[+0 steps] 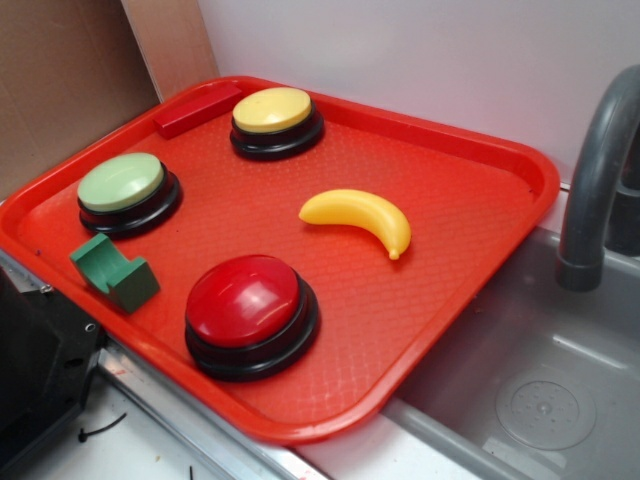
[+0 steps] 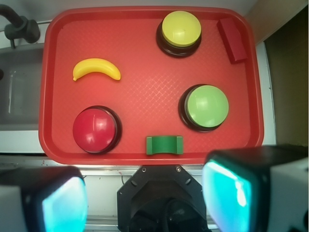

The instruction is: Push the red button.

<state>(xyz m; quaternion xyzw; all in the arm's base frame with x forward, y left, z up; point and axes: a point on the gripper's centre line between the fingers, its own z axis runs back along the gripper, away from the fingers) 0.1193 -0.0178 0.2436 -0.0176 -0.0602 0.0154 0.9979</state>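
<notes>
On a red tray (image 2: 53,145) seen from the wrist camera, the red button (image 2: 94,129) sits at about 7 o'clock, near the front rim and well apart from the other pieces. A yellow banana (image 2: 96,69) lies at 10 o'clock, a yellow button (image 2: 181,28) at 1 o'clock beside a red block (image 2: 231,40), a green button (image 2: 207,106) at 3 o'clock, and a small green block (image 2: 164,145) at 6 o'clock, just right of the red button. The end effector (image 2: 145,195) hangs back from the tray's near edge with its two fingers set wide apart, holding nothing and touching nothing; the exterior view does not show it clearly. The red button looks like hard, glossy plastic, a smooth dome on a black base (image 1: 255,355), so it is likely stiff, light and slippery at the sides. Judged from these views, it calls for no grip at all: a straight downward press on the crown of the dome, since contact off-centre could slide off or shove the button across the tray.
</notes>
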